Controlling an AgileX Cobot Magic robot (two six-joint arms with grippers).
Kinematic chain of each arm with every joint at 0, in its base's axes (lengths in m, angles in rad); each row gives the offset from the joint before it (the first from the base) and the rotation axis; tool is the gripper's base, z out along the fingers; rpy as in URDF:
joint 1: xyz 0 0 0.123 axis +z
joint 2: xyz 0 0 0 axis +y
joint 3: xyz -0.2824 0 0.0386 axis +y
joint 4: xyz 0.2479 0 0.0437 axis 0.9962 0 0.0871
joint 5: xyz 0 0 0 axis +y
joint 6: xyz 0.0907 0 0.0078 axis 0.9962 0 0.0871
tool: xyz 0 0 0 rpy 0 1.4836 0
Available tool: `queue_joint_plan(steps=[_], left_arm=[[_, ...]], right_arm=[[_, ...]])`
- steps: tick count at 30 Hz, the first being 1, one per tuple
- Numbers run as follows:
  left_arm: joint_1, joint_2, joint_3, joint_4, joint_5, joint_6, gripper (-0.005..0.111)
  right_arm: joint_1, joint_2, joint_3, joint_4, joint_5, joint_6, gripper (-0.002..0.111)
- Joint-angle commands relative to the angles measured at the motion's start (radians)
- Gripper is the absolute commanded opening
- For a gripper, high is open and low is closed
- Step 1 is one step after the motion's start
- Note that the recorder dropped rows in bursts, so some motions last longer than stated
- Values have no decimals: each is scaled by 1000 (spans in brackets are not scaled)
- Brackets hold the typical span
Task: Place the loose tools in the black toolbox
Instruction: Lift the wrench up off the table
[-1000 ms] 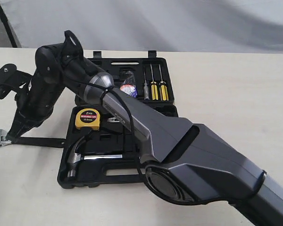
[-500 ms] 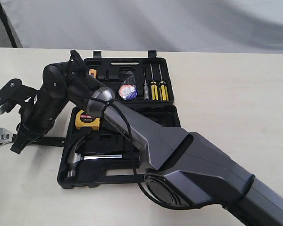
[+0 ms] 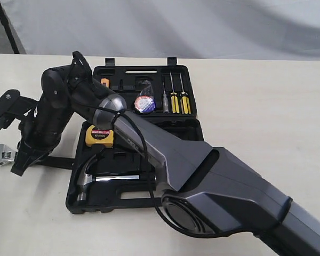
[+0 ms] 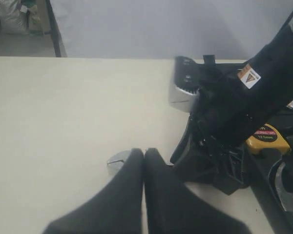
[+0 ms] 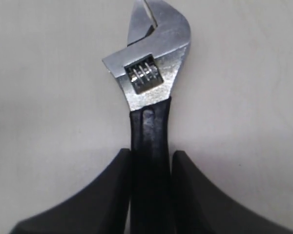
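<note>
The silver adjustable wrench (image 5: 154, 53) with a black handle lies left of the black toolbox (image 3: 74, 201), its head (image 3: 0, 154) on the table. My right gripper (image 5: 151, 156) reaches across the case and is shut on the wrench handle, one finger on each side. It shows at the far left of the exterior view (image 3: 20, 160). The claw hammer (image 3: 88, 178) lies in the near half of the case. The blue-labelled tape roll (image 3: 145, 103) lies in the far half. My left gripper (image 4: 144, 152) is shut with nothing in it, high above the table.
A yellow tape measure (image 3: 100, 136) and three screwdrivers (image 3: 175, 101) sit in the case. The right arm's long grey body (image 3: 202, 170) crosses over the open toolbox. Bare table stretches to the right of the case.
The right wrist has dipped toward the table over the wrench handle and shifted a little. The wrench head has hardly moved.
</note>
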Motion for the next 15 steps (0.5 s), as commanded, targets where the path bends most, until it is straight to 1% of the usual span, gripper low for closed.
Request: queue_joint_plan(steps=[1,5,6,8,15], left_arm=[[3,-8,9,-14,-17,-10,1],[3,-8,9,-14,-17,-10,1],[3,-8,9,-14,-17,-10,1],[3,-8,9,-14,-17,-10,1],[3,-8,9,-14,-17,-10,1]], right_arm=[[-3,-28,-2,-1,2,5,0],[9,-38,-2,2,2,5,0],[13,-44,-2,2,-39,5,0],[12,-49,-2,7,-58,5,0],[5,-73,-2,-44,2,7,0]])
